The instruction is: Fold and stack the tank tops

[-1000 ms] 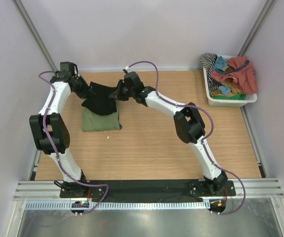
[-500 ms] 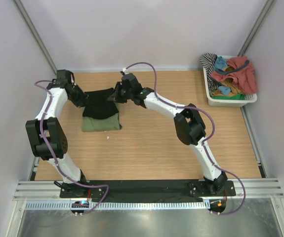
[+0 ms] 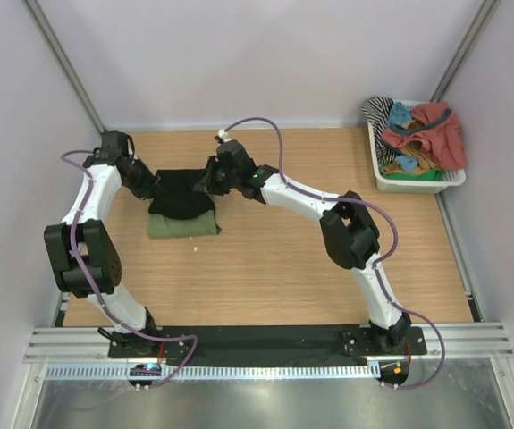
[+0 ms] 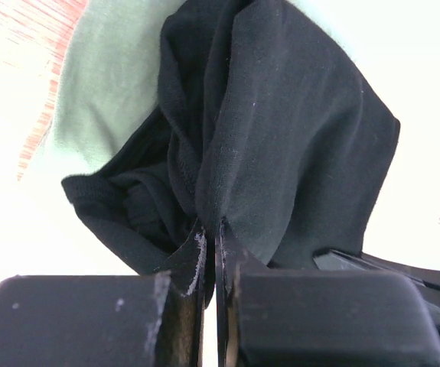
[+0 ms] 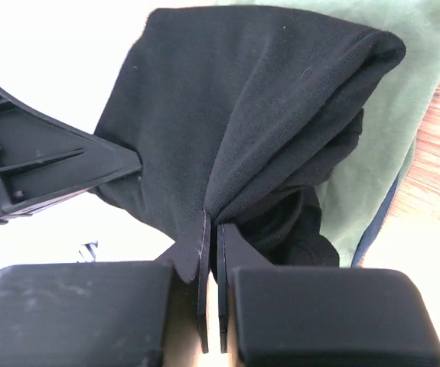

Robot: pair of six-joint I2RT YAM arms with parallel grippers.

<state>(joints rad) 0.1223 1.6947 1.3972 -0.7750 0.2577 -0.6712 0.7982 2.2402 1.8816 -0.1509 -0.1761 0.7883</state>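
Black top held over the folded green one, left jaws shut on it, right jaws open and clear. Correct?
Not the right jaws: they are shut on the black top too, as the right wrist view shows. The rest stands: left jaws shut on it, held over the folded green top.

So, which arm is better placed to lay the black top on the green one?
Probably neither alone: left end effector and right end effector each pinch one side of the black top, above the green top.
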